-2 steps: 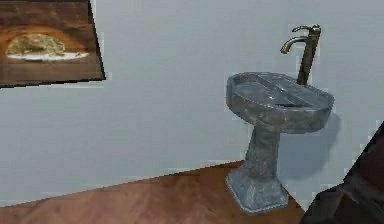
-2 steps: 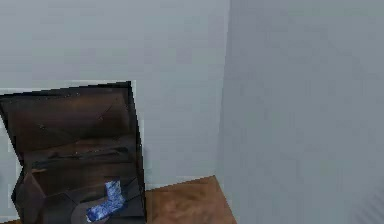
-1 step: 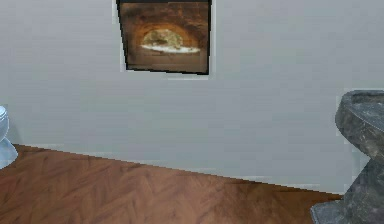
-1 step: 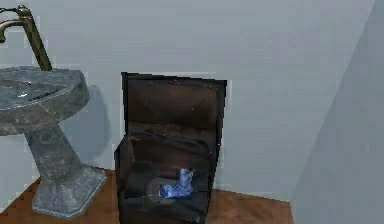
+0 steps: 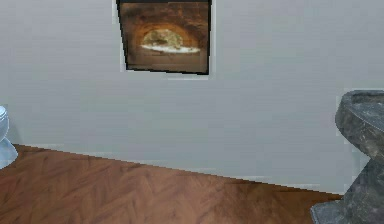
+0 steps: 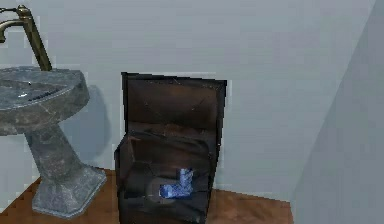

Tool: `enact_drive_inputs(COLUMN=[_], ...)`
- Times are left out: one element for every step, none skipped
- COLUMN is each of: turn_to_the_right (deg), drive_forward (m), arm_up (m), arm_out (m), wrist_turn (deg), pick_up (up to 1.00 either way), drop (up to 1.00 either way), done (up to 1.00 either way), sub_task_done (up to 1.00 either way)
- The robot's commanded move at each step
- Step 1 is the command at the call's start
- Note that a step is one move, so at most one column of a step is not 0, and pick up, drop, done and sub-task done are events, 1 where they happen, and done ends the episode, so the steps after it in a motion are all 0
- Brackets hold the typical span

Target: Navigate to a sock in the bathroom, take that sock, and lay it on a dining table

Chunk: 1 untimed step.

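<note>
- The likely sock (image 6: 180, 186), a small blue-and-white crumple, lies low inside the dark open chest (image 6: 170, 105), just right of the stone pedestal sink (image 6: 45, 105).
- Expect it to be light, soft and limp; it should sag and could snag on the chest's rim.
- Take a raised fold near its middle, from above.
- You cannot tell the state of the jaws from these views.
</note>
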Motion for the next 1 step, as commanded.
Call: enact_drive_inputs(turn_to_the_right=[0.0], drive_forward=[0.0], arm_up=[0.0], arm_out=[0.46], wrist_turn=[0.0], pick_up=[0.0], drop=[0.0], done=[0.0], sub_task_done=[0.0])
